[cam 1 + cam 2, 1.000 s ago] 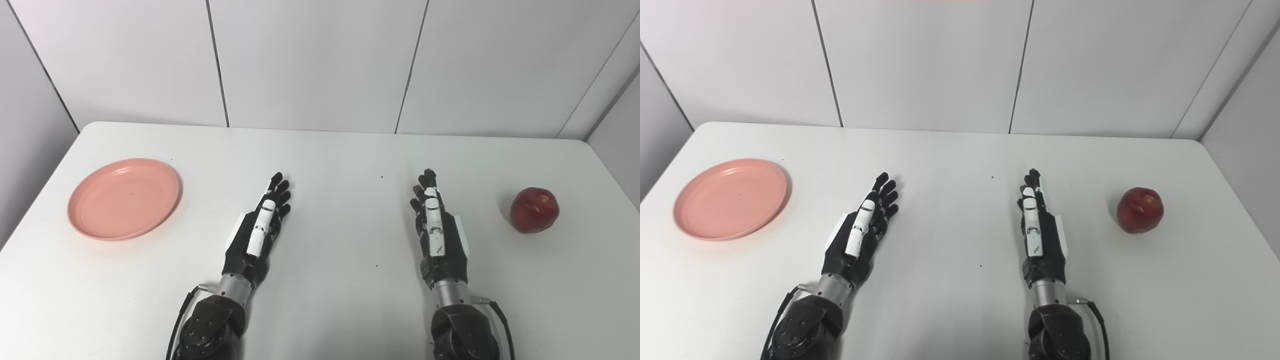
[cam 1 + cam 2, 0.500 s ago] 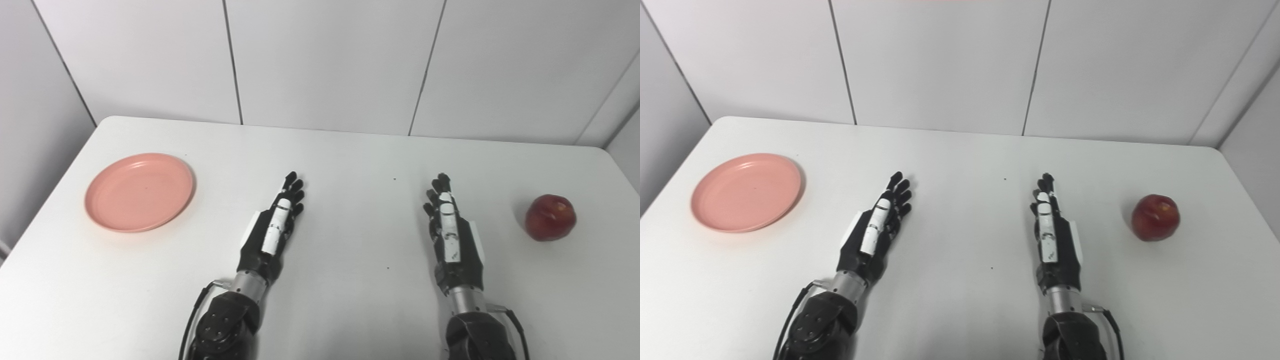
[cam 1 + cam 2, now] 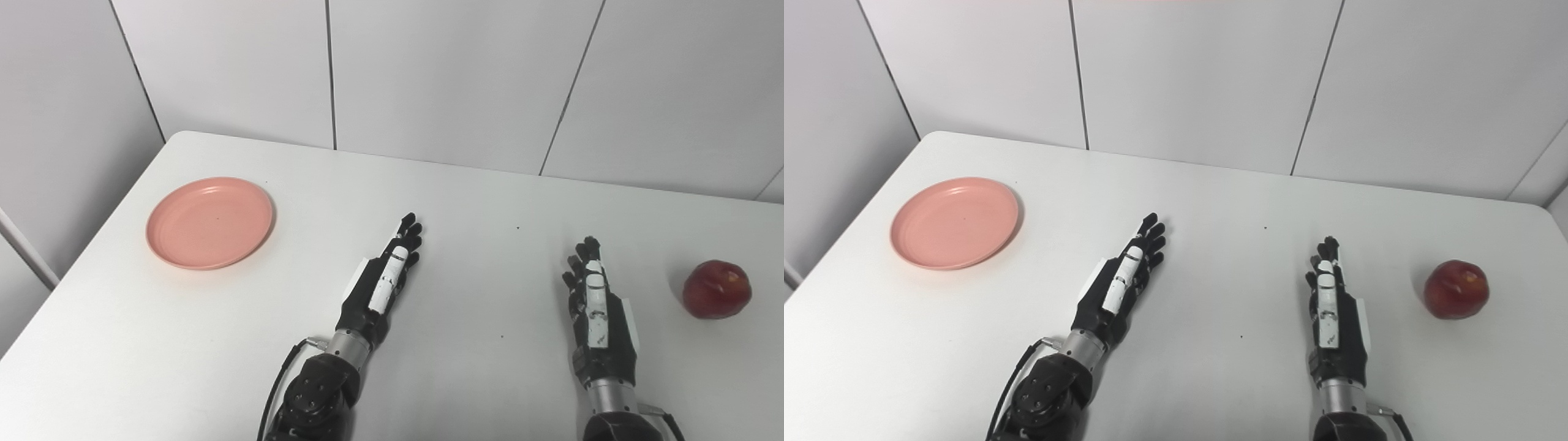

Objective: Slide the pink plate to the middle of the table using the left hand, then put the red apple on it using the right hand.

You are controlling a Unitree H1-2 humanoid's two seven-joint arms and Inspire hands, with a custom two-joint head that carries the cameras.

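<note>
Both forearms are cut off by the bottom edge of each view. The white table (image 3: 184, 367) is cropped at its near side and left corner. Beyond the red apple (image 3: 716, 289), the table's right edge is lost in the left eye view.

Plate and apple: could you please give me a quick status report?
Left hand and right hand open, holding nothing. Plate far left, apple far right, both untouched. Nothing in the way.

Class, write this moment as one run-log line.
left hand: open, idle | right hand: open, idle | pink plate: table's left, untouched | red apple: table's right, untouched
</note>
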